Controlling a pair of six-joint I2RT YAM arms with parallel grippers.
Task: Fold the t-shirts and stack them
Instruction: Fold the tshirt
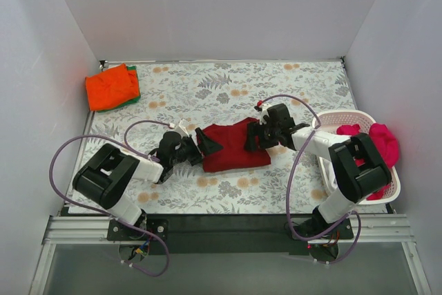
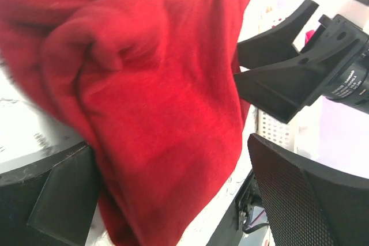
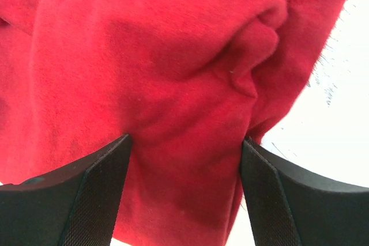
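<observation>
From above, the dark red t-shirt (image 1: 231, 151) lies bunched in the middle of the leafy table (image 1: 207, 88). The left gripper (image 1: 208, 144) is at the shirt's left edge. The right gripper (image 1: 251, 137) is at its right edge. Far off in the back left corner, the orange t-shirt (image 1: 109, 88) sits folded on top of the green t-shirt (image 1: 135, 81). A pink t-shirt (image 1: 381, 139) is in the white basket (image 1: 345, 114) on the right.

The left wrist camera shows the left gripper (image 2: 170, 145) open very wide. The red t-shirt (image 2: 150, 108) hangs in a big lump between its fingers. It touches one finger, but there is a gap at the other, so nothing is pinched. The right gripper (image 2: 239, 64) pokes in from the far side, right at the cloth.

The right wrist camera shows the right gripper (image 3: 185, 142) with its fingers (image 3: 92, 200) far apart. A thick fold of the red t-shirt (image 3: 173, 73) fills the space and touches both. I cannot tell if it is squeezing the cloth.
</observation>
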